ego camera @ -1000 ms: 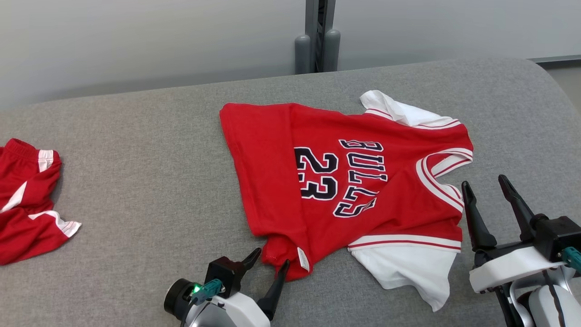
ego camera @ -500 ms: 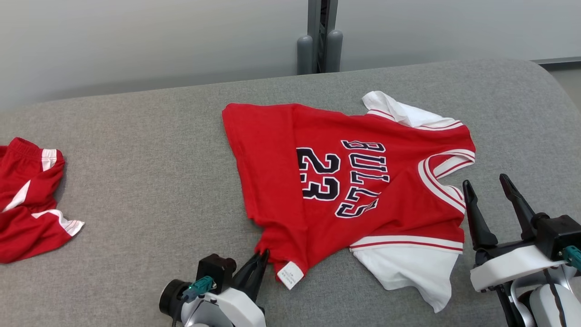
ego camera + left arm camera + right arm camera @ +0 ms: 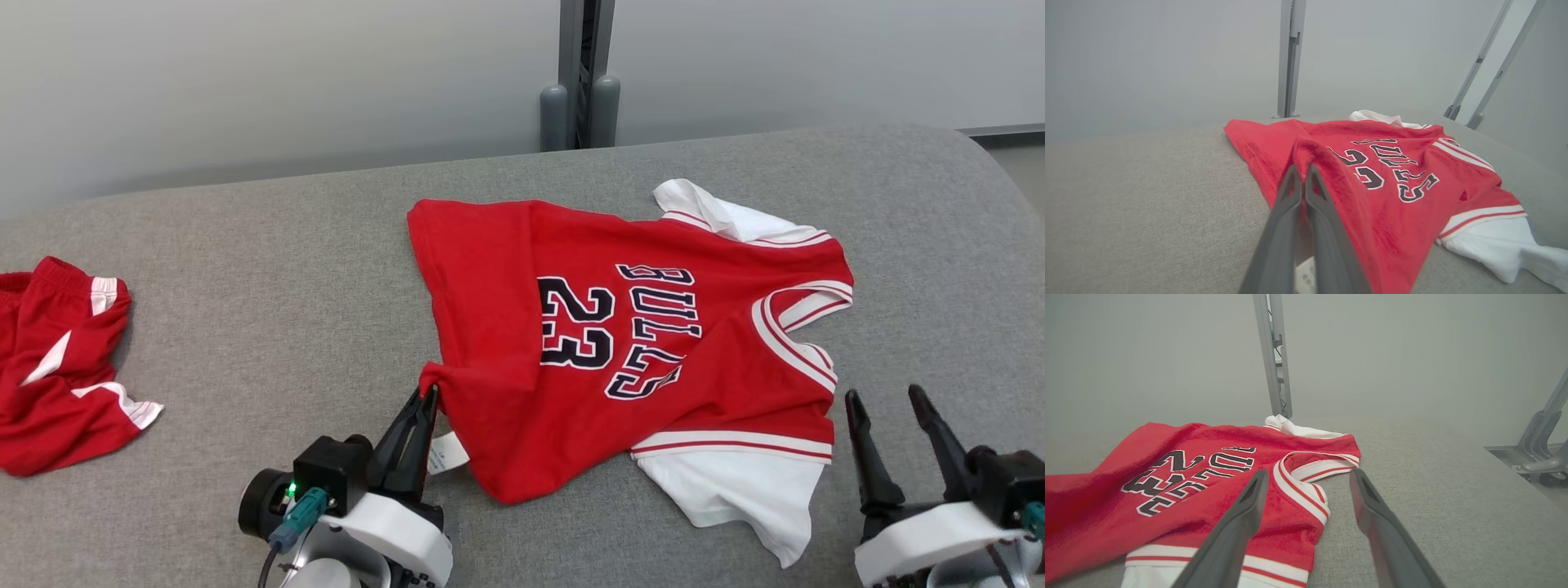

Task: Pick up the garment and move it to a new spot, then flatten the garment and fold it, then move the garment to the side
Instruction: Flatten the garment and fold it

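At the tips of the left gripper (image 3: pixel 427 394), the near edge of the red jersey (image 3: pixel 498 310) is gathered into a small peak, and the two dark fingers are pressed together on the fabric. How much cloth lies between them is hidden by the fingers themselves. Beyond and to the right of that pinch, the rest of the jersey lies spread on the grey padded surface (image 3: pixel 245 286), its dark "BULLS 23" lettering running sideways in the head view. A white label (image 3: pixel 447 452) pokes out just beside the left fingers and is partly covered by them. Its print is too small to read.

The right gripper (image 3: pixel 884 394) sits with its fingers spread wide and nothing between them. It is just off the jersey's striped collar (image 3: pixel 796 351), and its wrist view shows the collar ahead and to the left of the fingers. Its body is cut off by the lower right corner of the head view. A white sleeve (image 3: pixel 735 490) trails from the jersey's near side between the two grippers, and the far sleeve is bunched, so its shape is hard to make out.

Well to the left of the left gripper lies a second red-and-white garment (image 3: pixel 57 384), crumpled and cut off by the frame edge. A metal post (image 3: pixel 581 73) rises behind the surface, and its top is out of frame.
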You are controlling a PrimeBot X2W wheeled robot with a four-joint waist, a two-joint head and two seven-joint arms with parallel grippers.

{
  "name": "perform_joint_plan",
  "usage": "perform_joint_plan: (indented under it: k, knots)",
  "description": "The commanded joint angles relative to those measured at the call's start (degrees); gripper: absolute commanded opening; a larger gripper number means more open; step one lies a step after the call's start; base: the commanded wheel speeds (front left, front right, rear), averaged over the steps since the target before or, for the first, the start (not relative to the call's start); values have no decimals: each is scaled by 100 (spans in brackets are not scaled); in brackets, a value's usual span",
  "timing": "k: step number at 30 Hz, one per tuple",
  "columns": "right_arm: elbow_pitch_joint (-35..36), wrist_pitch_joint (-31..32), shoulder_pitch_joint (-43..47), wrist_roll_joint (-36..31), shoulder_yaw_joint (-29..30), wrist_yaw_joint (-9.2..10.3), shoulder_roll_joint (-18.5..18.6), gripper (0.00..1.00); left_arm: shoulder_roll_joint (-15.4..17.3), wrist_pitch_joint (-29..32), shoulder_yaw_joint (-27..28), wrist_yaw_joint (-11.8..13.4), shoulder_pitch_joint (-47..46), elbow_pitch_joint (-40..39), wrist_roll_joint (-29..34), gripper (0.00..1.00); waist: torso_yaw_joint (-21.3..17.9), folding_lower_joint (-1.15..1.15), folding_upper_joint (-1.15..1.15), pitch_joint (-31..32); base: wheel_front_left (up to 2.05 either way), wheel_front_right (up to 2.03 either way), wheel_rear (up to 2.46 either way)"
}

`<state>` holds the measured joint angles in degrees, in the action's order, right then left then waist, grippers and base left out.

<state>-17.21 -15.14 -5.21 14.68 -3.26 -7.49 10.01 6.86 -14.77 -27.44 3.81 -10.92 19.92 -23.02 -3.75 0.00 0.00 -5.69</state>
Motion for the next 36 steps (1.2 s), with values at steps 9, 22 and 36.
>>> perform_joint_plan:
  k: [9,22,36]
  knots:
    - [141,218,945,939,-428,0,-24,100,-66,-38,584,296,215,-633,384,0,-38,0,0,-101,0,0,0]
    - [576,349,1314,1468,-1622,-1,869,100,-257,-40,915,55,278,-541,702,0,-124,0,0,-159,0,0,0]
    - [189,427,1052,1563,-2062,-1,961,100,-351,-41,1043,-115,219,-454,855,0,10,0,0,-215,0,0,0]
